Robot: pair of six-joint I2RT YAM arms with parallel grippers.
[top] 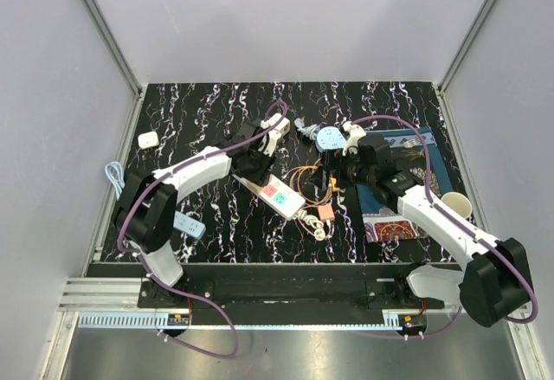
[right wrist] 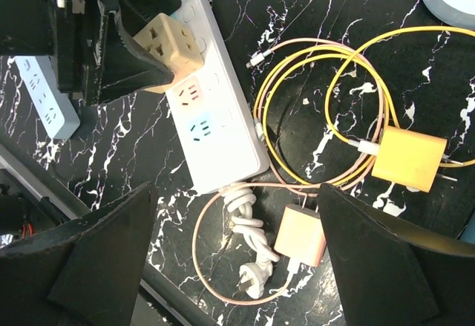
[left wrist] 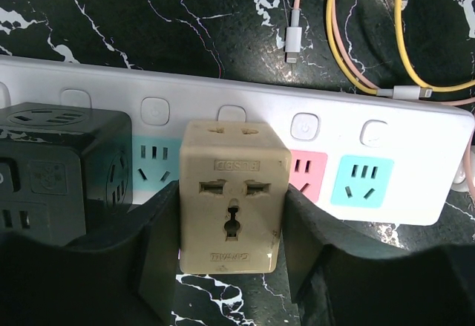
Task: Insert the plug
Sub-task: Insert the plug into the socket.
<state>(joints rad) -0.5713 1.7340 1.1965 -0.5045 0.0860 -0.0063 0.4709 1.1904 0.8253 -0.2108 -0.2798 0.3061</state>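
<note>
i am working in a robot test lab. i can see plain pale walls (top: 286, 16) boxed in by metal bars (top: 104, 29), a black tabletop (top: 208, 112) with white streaks, and a left arm (top: 195, 168) and a right arm (top: 437, 220) bolted to a rail (top: 277, 291) in front.

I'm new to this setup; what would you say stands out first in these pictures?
The left gripper clasps a beige adapter standing on the white power strip, beside a black cube adapter. Further right, the right gripper hangs open above a yellow charger and a pink charger.
</note>
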